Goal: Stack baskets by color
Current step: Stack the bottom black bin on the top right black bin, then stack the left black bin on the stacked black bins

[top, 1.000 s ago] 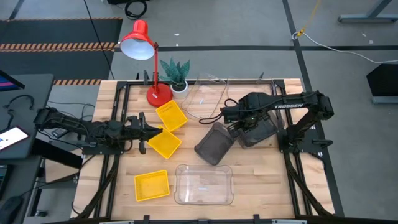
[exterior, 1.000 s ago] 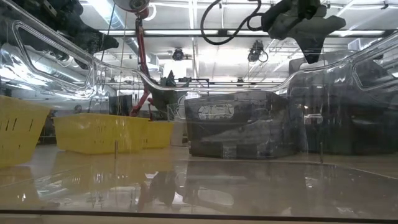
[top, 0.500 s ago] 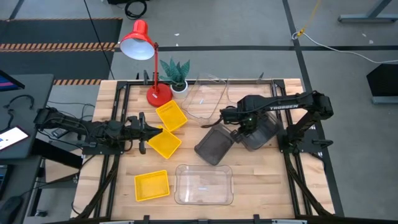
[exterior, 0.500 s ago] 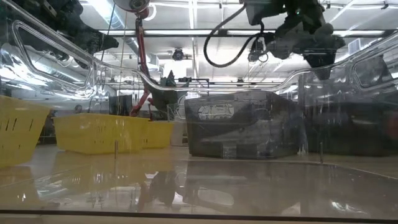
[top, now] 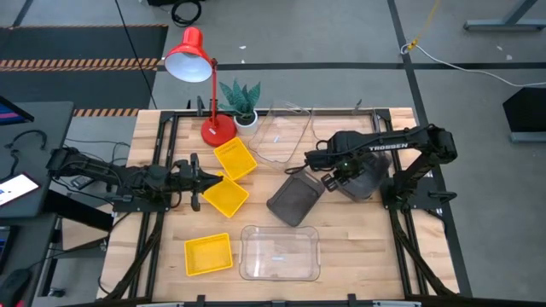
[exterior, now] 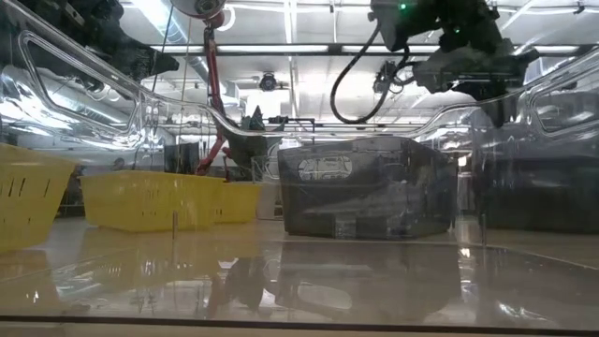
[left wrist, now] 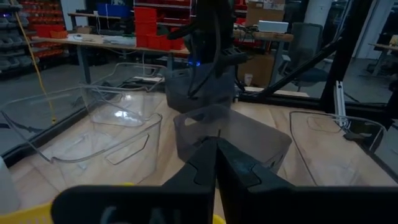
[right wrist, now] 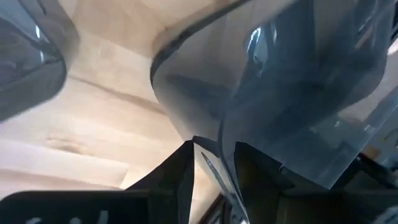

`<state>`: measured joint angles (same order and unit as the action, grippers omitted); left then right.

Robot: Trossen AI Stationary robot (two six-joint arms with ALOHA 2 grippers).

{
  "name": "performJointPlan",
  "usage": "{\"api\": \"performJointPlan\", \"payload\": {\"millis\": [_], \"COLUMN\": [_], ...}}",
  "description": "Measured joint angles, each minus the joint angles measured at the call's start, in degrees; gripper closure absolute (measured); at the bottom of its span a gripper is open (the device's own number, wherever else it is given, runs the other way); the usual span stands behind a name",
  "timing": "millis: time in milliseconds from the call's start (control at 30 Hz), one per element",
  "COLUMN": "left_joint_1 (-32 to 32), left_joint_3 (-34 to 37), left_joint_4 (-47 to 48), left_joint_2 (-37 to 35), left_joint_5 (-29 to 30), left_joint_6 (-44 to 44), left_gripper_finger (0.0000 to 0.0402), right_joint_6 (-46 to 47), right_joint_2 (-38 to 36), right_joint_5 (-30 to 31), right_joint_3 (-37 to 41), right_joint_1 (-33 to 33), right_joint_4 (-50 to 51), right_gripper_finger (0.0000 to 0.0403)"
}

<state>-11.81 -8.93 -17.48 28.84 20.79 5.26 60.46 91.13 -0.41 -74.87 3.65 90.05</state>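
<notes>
the right gripper (top: 334, 177) is straddling a dark grey basket's (top: 360, 175) rim with fingers slightly spread, while the left gripper (top: 198, 181) is sitting pressed together.

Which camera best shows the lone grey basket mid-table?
The high view: the grey basket lies whole and unobstructed, apart from the grey stack at the right end effector. Low view shows only its side; left wrist sees it past the fingers.
</notes>
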Motion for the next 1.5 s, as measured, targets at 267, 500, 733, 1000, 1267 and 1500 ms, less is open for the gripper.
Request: {"api": "performJointPlan", "payload": {"millis": [267,500,733,1000,1267,1500], "left_joint_1": [0.00,0.01,0.00,0.00,0.00,0.00], "left_joint_3": [0.00,0.00,0.00,0.00,0.00,0.00], "left_joint_4": [-0.32,-1.31,-1.13,-0.73,-0.47,0.60], "left_joint_2": [0.00,0.00,0.00,0.02,0.02,0.02], "left_joint_5": [0.57,2.12,2.11,2.11,2.11,2.09], "left_joint_6": [-1.99,-3.25,-2.96,-2.91,-1.15,2.56], "left_gripper_finger": [0.0392,0.0383,0.0392,0.0383,0.0391,0.0382], "right_joint_6": [0.55,-7.75,-12.69,-14.95,-14.17,-11.48], "right_joint_2": [2.19,6.32,6.08,4.97,3.10,2.82], "right_joint_5": [3.33,3.82,-0.17,-4.92,-0.95,2.54], "right_joint_3": [-0.15,-0.13,-0.13,-0.17,-3.47,-9.53], "right_joint_1": [-1.64,-1.38,-0.98,-0.44,-0.34,-0.36], "right_joint_4": [0.01,-0.34,-2.68,-0.39,-1.01,-1.95], "right_gripper_finger": [0.0288,0.0288,0.0282,0.0247,0.0215,0.0212]}}
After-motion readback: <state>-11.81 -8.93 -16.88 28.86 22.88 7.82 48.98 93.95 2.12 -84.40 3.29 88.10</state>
